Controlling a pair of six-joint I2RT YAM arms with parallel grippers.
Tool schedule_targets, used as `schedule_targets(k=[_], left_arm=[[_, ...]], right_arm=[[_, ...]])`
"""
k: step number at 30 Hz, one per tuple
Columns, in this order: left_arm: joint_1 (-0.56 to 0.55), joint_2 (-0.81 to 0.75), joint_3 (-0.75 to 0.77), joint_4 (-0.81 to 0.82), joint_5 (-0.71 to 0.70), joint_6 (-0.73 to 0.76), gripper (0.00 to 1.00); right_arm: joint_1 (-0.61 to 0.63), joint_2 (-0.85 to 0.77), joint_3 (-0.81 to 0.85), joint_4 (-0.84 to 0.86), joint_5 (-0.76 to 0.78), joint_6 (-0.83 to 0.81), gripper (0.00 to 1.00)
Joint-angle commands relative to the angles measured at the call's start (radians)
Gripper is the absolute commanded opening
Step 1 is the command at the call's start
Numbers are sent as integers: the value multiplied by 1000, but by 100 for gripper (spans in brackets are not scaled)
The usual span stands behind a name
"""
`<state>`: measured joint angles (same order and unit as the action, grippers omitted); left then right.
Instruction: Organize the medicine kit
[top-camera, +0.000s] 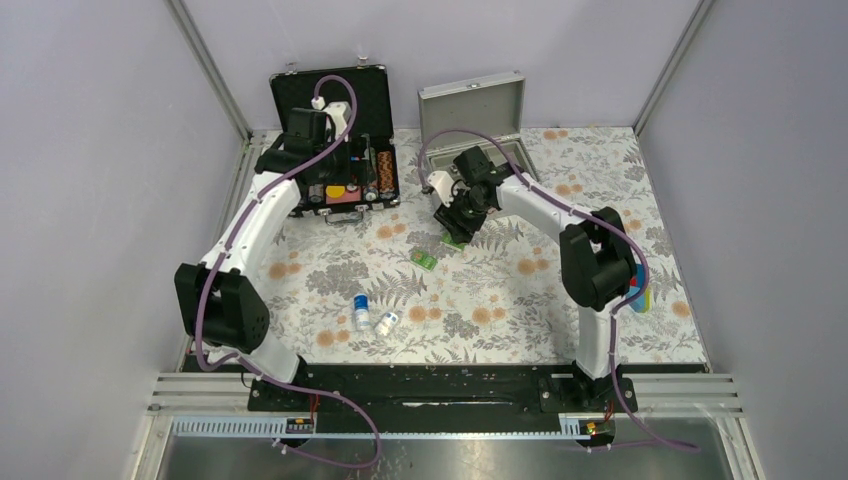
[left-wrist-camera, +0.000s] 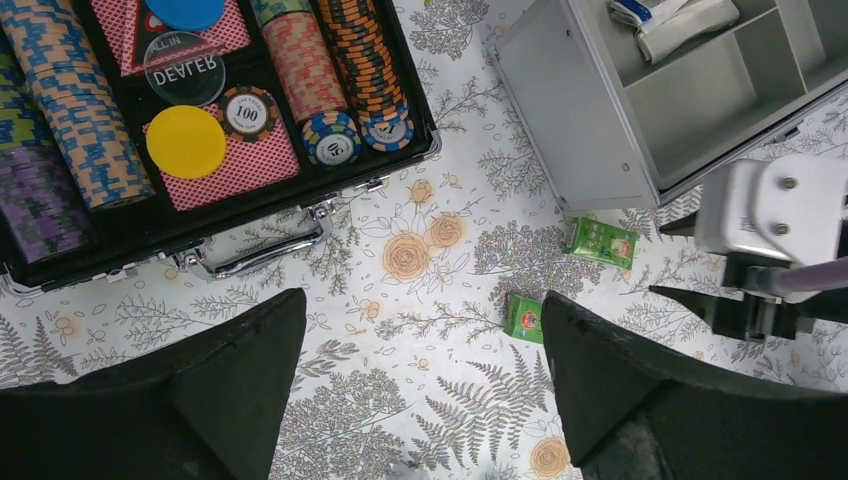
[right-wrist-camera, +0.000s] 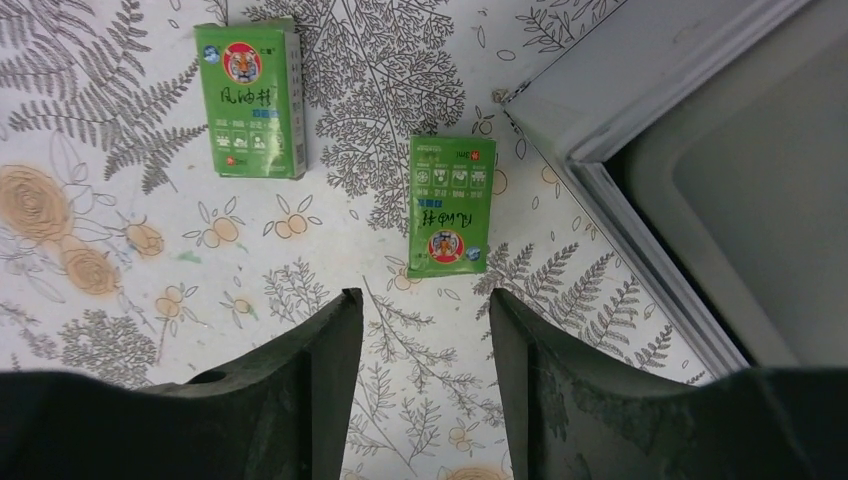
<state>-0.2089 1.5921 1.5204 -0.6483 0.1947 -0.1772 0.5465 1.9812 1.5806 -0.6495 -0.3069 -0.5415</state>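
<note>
Hovering above a green tiger-logo box (right-wrist-camera: 451, 205), the right end effector (right-wrist-camera: 423, 297) is seen spread and empty; left end effector (left-wrist-camera: 422, 302) likewise spread wide, near "DEALER" button (left-wrist-camera: 185, 68); medicine kit (top-camera: 478, 118) is found lid-up at back right of counter (top-camera: 500, 300)

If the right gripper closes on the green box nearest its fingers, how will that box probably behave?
The green box looks like thin printed card, so it is probably light and could crush under a hard squeeze. It lies flat and has square edges, so a push should make it slide rather than roll.
</note>
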Motion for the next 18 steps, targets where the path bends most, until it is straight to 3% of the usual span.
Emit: schedule_targets(k=[1, 18], left_arm=[[0, -52, -1, 46, 2, -1, 86], [0, -54, -6, 42, 12, 4, 86]], right_arm=[[17, 23, 22, -4, 52, -50, 56], [52, 115, 100, -72, 149, -93, 55]])
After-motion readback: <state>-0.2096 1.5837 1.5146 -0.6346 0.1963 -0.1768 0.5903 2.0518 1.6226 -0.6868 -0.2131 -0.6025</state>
